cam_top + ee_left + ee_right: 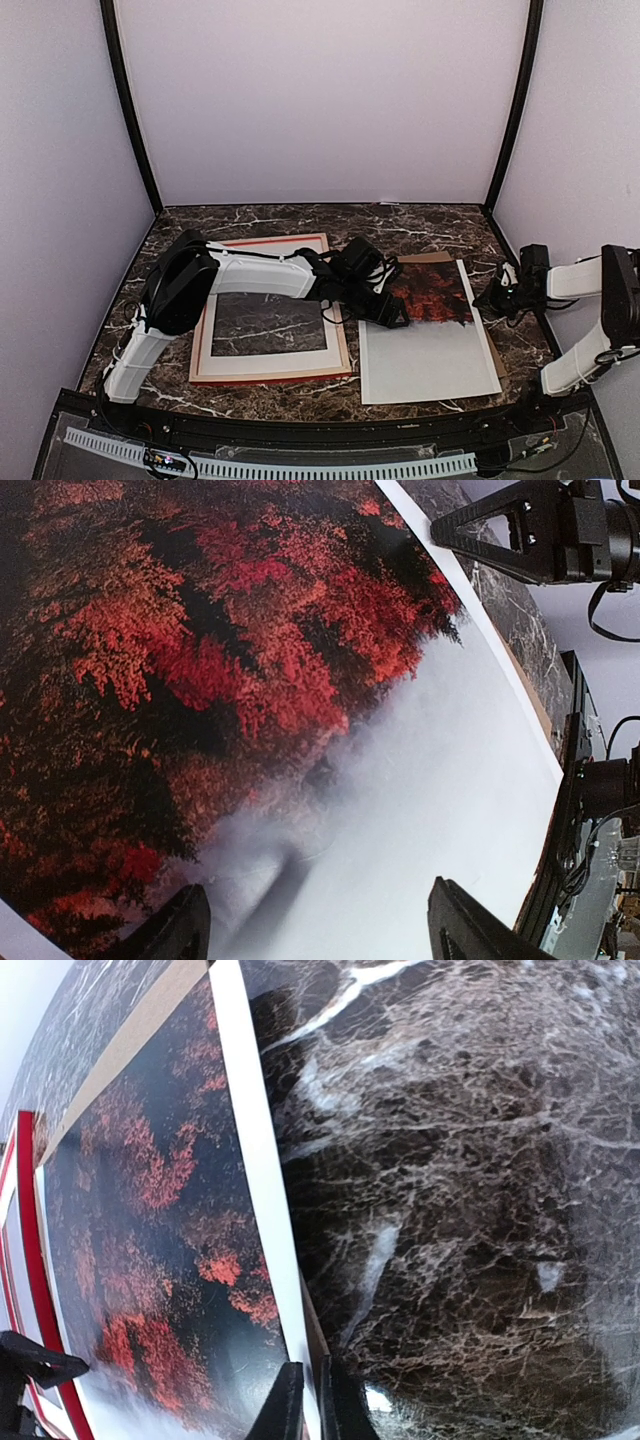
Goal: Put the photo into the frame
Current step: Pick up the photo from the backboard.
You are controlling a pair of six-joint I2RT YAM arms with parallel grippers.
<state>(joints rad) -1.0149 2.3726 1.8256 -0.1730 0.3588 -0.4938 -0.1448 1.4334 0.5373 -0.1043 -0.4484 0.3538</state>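
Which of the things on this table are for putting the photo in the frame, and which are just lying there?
For the job: photo; frame.
Lying about: mat, within the frame; brown board, under the photo.

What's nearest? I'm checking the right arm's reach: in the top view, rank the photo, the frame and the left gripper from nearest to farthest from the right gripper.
1. The photo, its right edge beside the right gripper.
2. The left gripper, above the photo's left side.
3. The frame, farthest left.
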